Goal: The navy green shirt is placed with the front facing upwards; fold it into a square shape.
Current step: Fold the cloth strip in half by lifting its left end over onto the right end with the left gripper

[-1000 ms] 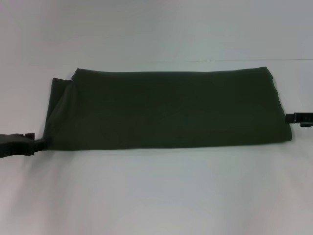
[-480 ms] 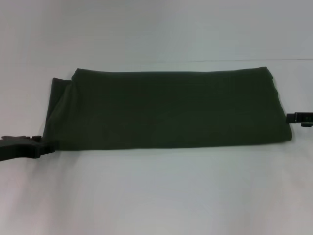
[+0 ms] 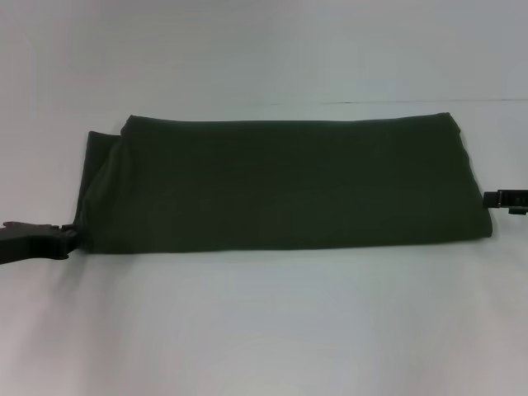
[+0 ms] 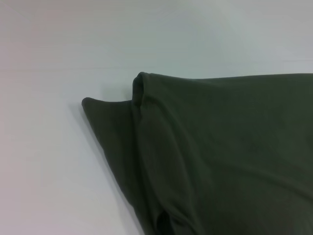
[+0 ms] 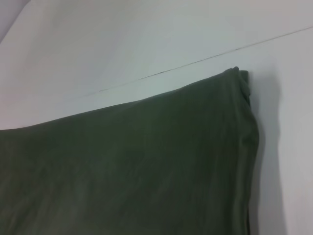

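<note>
Item: the navy green shirt (image 3: 280, 183), long folded band on my table (image 3: 264, 330); left gripper (image 3: 70, 237), grip unclear, has backed off to its near-left corner after nudging in; right gripper (image 3: 497, 199) waits at its right edge; cross-fold pending.

Left gripper (image 3: 70, 239): low at left edge of head view, arm approx. level, fingertips pointing inward. Right gripper (image 3: 488, 199): only tip visible at right edge, pointing inward, farther back than left fingertips.
</note>
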You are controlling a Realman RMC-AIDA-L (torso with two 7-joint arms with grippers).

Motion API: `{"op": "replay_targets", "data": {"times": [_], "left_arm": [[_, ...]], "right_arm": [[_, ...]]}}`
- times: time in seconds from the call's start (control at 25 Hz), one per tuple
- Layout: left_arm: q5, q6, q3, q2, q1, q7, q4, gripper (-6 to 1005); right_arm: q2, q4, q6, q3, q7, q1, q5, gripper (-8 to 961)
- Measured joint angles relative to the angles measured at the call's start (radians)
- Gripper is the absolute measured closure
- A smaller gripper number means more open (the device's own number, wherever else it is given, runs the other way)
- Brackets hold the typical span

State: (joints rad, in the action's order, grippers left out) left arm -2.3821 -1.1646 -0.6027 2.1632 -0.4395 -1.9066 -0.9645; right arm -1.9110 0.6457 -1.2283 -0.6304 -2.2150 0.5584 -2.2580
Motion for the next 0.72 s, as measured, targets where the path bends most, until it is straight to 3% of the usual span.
{"op": "replay_targets", "data": {"times": [0.48,0.72], "left_arm": [[0.0,-0.005,0.008,0.0,-0.001,-0.001,-0.012,983],[-0.001,-0.002,0.005,0.0,-0.001,-0.001,-0.013,1001]], "right_arm": [[-0.005,-0.054,0.041,-0.003,0.01,0.012,-0.001,347],[-0.034,-0.076,0.077,-0.008,0.022,0.026,-0.001,365]]}}
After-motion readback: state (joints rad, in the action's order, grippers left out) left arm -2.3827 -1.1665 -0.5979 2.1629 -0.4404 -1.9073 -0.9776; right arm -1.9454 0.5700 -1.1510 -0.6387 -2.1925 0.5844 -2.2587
